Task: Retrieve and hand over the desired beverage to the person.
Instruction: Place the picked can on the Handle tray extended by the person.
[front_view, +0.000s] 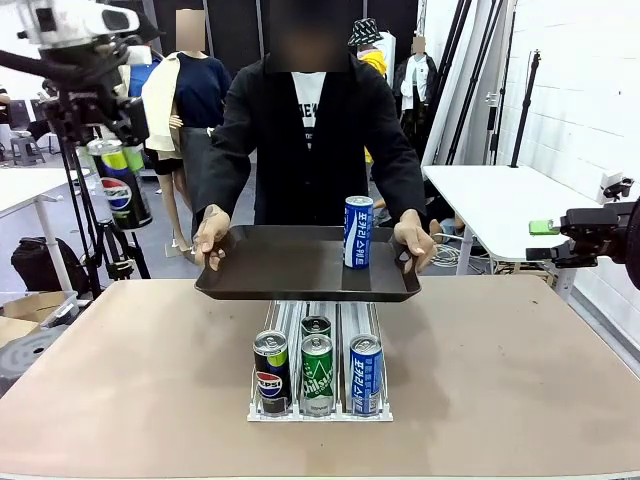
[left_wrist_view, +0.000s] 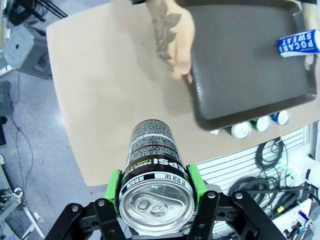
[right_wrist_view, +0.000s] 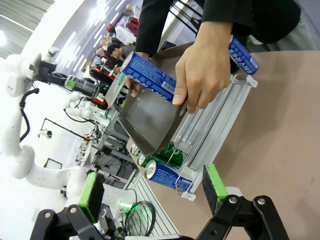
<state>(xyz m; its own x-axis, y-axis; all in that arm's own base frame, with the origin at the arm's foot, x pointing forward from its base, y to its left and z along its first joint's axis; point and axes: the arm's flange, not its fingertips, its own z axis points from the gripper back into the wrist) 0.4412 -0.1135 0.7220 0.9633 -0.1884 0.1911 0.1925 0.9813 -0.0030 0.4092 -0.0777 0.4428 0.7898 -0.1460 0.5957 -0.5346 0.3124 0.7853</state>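
as held, pepsi can (left_wrist_view: 155, 185), black, silver-topped

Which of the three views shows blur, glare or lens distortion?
Front view: sharp, even light, soft shadow under the tray. Left wrist view: wide-angle bending at the edges, glare on the Pepsi can lid. Right wrist view: tilted, bright washed-out background behind the person's hand.

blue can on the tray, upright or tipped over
Upright: the blue can stands on its base on the black tray, which the person holds level by both ends.
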